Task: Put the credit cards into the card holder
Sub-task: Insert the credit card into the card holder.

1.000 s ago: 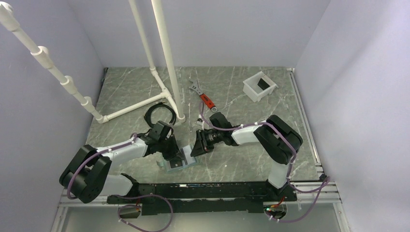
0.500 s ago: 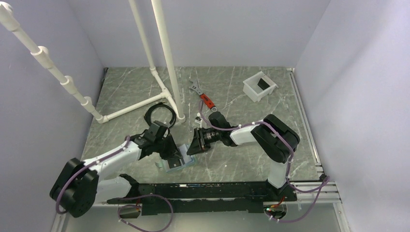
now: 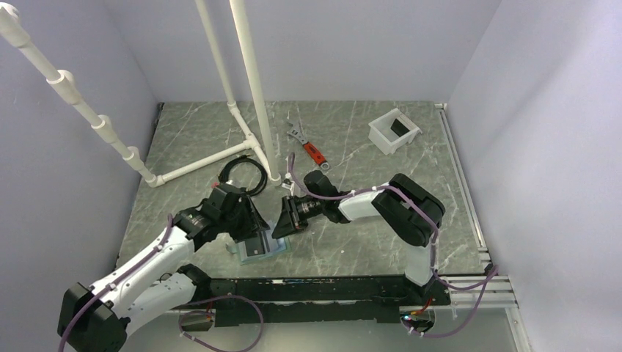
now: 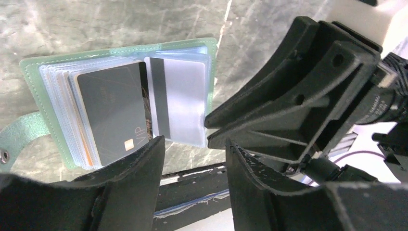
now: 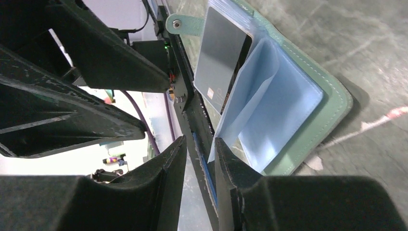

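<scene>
Left gripper [image 4: 192,161]: jaws spread, nothing between them; arm reaches low over the open card holder [image 4: 30,72] by the table's [image 3: 381,147] near edge. Right gripper [image 5: 199,147]: jaws nearly together at a sleeve [image 5: 269,110] edge, grip undeterminable; forearm level. Credit cards [image 4: 113,115] lie sleeved inside.

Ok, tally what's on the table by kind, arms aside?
card holder: 1
credit cards: 2
wrench: 1
white tub: 1
black cable loop: 1
white pipe frame: 1
Total: 7
</scene>
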Motion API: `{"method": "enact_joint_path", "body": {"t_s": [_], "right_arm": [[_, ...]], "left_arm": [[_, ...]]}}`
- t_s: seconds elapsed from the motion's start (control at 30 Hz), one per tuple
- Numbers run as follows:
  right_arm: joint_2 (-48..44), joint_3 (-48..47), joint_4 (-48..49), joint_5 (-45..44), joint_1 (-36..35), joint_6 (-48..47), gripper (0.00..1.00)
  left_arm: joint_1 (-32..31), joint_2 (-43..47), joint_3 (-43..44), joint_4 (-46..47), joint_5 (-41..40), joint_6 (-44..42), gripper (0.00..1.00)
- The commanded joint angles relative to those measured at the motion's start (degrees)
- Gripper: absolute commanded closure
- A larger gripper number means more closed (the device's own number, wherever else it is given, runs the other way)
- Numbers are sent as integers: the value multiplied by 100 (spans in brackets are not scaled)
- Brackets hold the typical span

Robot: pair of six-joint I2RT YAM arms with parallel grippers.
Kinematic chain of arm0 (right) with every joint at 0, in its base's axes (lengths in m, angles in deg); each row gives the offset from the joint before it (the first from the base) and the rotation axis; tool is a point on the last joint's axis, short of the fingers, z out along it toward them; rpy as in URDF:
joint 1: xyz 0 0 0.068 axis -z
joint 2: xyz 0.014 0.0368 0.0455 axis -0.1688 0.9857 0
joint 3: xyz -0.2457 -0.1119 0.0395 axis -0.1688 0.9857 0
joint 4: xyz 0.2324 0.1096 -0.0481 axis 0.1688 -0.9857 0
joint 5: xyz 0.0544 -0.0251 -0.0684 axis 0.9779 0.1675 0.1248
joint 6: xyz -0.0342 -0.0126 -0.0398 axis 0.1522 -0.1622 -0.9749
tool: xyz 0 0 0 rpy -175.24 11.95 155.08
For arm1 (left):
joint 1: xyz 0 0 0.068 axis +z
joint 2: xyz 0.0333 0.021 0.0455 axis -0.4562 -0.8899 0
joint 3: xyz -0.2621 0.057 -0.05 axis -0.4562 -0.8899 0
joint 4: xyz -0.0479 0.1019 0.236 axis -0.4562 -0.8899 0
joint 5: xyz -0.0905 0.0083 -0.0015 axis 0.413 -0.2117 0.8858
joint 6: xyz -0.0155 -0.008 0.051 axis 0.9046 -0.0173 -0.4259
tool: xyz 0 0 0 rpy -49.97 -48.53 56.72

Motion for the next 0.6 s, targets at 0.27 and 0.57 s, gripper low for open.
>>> {"method": "enact_joint_path", "body": {"t_s": [0.27, 0.57], "right_arm": [[299, -751, -12, -99, -347, -80, 69], [380, -907, -161, -145, -417, -149, 70]], "left_arm": [[60, -894, 556, -267, -644, 38, 46], [124, -1161, 500, -352, -646, -116, 53]]}}
